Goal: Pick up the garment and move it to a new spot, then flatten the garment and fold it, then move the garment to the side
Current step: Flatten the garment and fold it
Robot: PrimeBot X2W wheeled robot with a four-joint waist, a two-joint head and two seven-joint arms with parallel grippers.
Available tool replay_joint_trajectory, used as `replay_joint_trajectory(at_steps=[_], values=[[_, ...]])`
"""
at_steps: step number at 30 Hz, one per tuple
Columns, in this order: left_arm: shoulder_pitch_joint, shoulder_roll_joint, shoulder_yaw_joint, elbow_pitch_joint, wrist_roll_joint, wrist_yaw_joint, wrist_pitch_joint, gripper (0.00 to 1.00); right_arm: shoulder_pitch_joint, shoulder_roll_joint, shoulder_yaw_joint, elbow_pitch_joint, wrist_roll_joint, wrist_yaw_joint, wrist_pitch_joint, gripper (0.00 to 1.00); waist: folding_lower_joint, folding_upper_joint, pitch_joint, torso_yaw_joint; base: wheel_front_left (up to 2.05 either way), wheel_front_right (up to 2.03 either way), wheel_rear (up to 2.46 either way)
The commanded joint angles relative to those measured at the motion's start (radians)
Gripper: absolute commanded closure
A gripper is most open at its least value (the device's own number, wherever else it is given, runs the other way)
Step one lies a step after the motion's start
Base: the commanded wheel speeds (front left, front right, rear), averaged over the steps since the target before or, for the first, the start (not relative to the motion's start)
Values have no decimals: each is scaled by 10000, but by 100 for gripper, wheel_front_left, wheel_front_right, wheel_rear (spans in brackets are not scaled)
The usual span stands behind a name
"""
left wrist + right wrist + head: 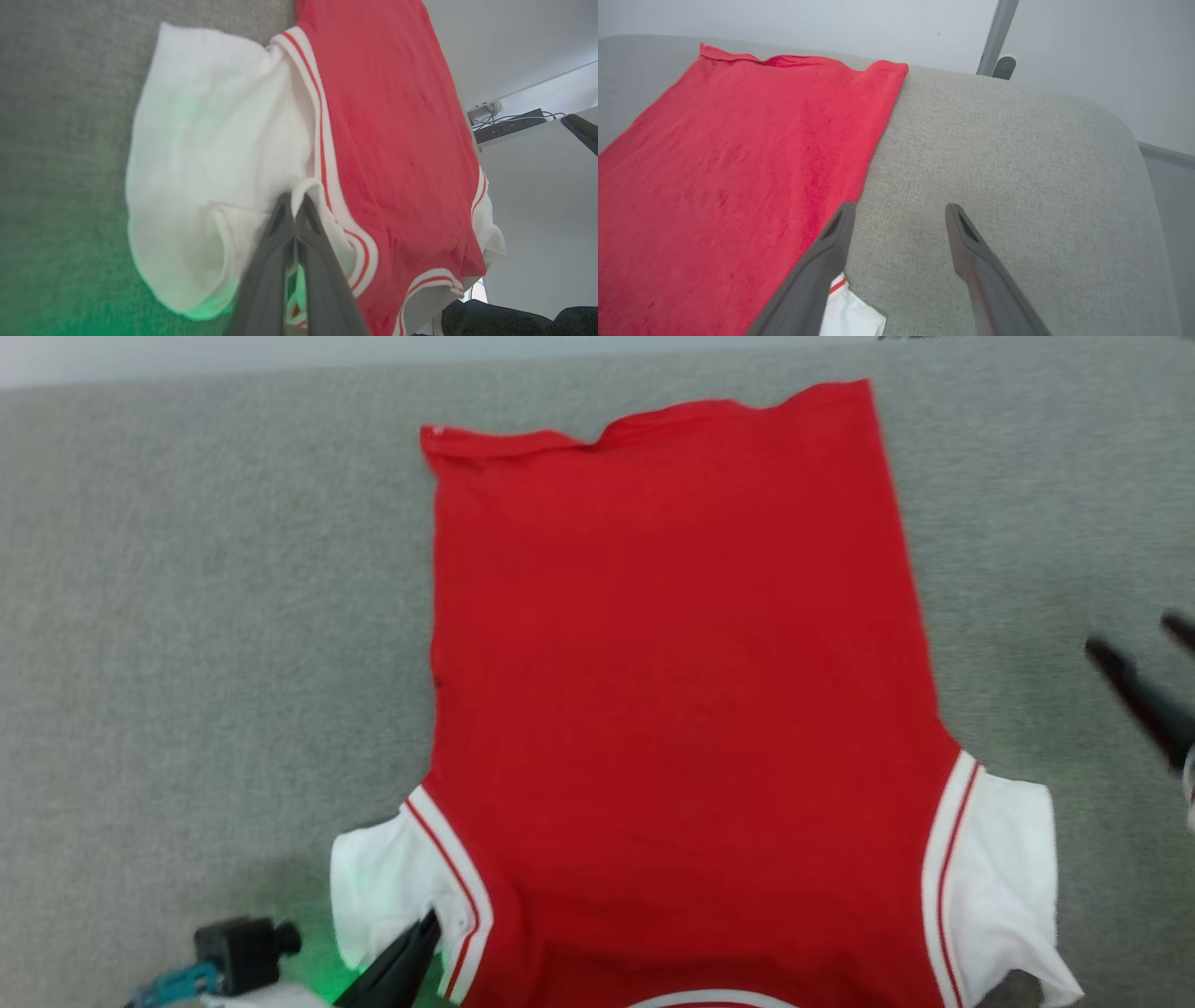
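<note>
A grey fabric-covered surface [187,616] was seen spreading across the whole scene, with broad bare stretches left and right of the cloth and a narrower strip at the far side, where its edge met a pale wall. The garment [681,691] was laid flat along the middle, plain red side up. Its slightly wavy hem lay at the far end, its side edges ran straight, and its collar end was cut off by the near edge of the head view. The white left sleeve [383,877] and right sleeve [1004,877] were spread outward at the near corners, each bordered by red-and-white trim. The right gripper [1131,635] was held over bare grey to the right of the garment's side edge, its fingers parted wide and nothing between them. The left gripper [294,201] was closed tight, a fold of the left sleeve pinched at its tips.
</note>
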Motion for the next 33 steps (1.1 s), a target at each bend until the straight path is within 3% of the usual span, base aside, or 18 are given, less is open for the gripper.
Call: replay_joint_trajectory(at_steps=[1, 7, 14, 22, 29, 30, 31, 33], values=[[-397, -99, -114, -69, 197, 14, 111, 100, -1016, -44, 198, 394, 224, -10, 526, 0, 0, -1, 555, 566, 0, 0, 0], [-1426, -497, -475, -136, 707, -145, 373, 100, -4789, 275, 1287, 2897, 251, -10, 2156, 0, 0, -1, 1762, 1467, 0, 0, 0], [-2346, -1283, -1136, 380, 1102, -489, 570, 100, -7998, 322, 2522, 6014, -848, -11, 2410, 0, 0, -1, 2665, 2591, 0, 0, 0], [-2681, -1633, -1426, 730, 931, -688, 534, 100, -9649, 475, 2844, 8373, -1325, -11, 2466, 0, 0, -1, 3224, 3265, 0, 0, 0], [-2975, -1602, -1529, 1173, 944, -720, 423, 100, -9987, 827, 3663, 10083, -1877, -6, 2946, 2, 0, -1, 3521, 3329, 0, 0, 0], [-3006, -1607, -1541, 1230, 936, -726, 411, 100, -9961, 893, 3777, 10201, -1858, -1, 2985, 60, 0, -1, 3520, 3305, 0, 0, 0], [-3031, -1610, -1551, 1277, 928, -736, 395, 100, -9930, 933, 3908, 10286, -1831, 9, 3002, 100, 0, -1, 3511, 3274, 0, 0, 0], [-3117, -1620, -1580, 1345, 924, -737, 354, 100, -9855, 946, 4159, 10439, -1712, 25, 3070, 100, 0, -1, 3462, 3208, 0, 0, 0]])
